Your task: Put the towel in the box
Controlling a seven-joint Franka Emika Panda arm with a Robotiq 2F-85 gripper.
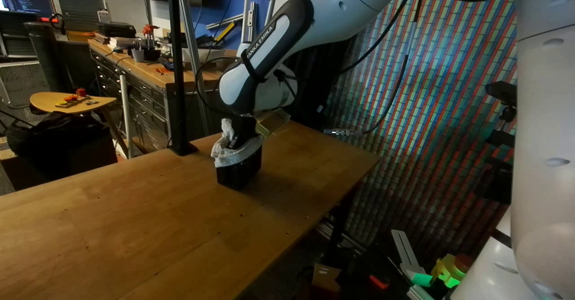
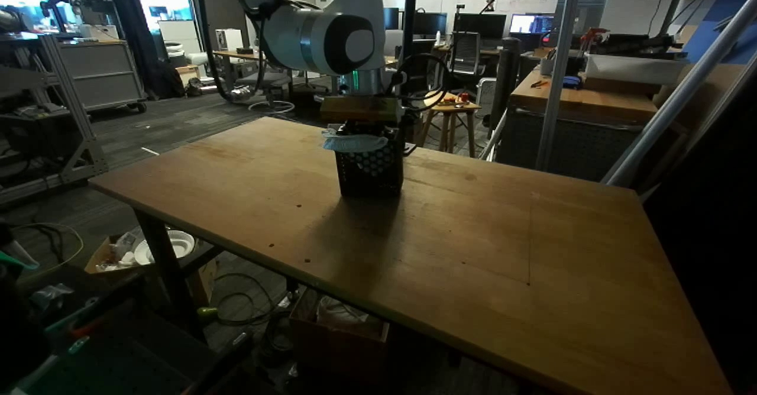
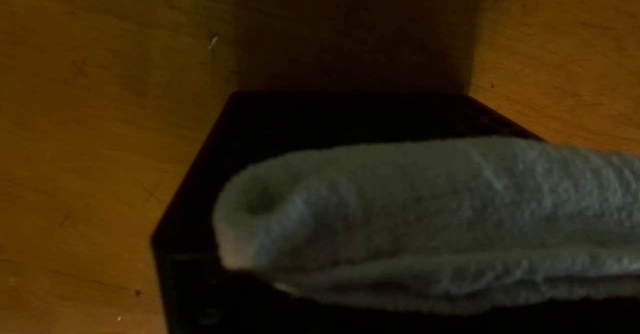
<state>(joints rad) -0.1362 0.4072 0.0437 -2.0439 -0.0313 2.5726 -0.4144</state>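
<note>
The tool [image 1: 236, 141] is nose down in the mouth of the box [image 1: 238, 174], closed up, its tips hidden from me, so no telling whether they nip anything down there. And the towel [image 1: 236, 156]? Bunched in that same mouth, a tuft [image 1: 227, 130] poking up right beside the tool! Here's the key: one long fold [image 3: 425, 214] runs lengthwise over the rim and hangs outside, so it lies off to one side of the tool, not beneath it. Pale towel shows through the side wall [image 2: 374, 163] in an exterior view, so I'd call this nearly done; a tuck inward over that rim seems called for, and the towel could ride up as the tool leaves. The box stands upright on the wooden surface [image 1: 157, 228]. Well beyond, there's a little stool [image 1: 103, 100].
</note>
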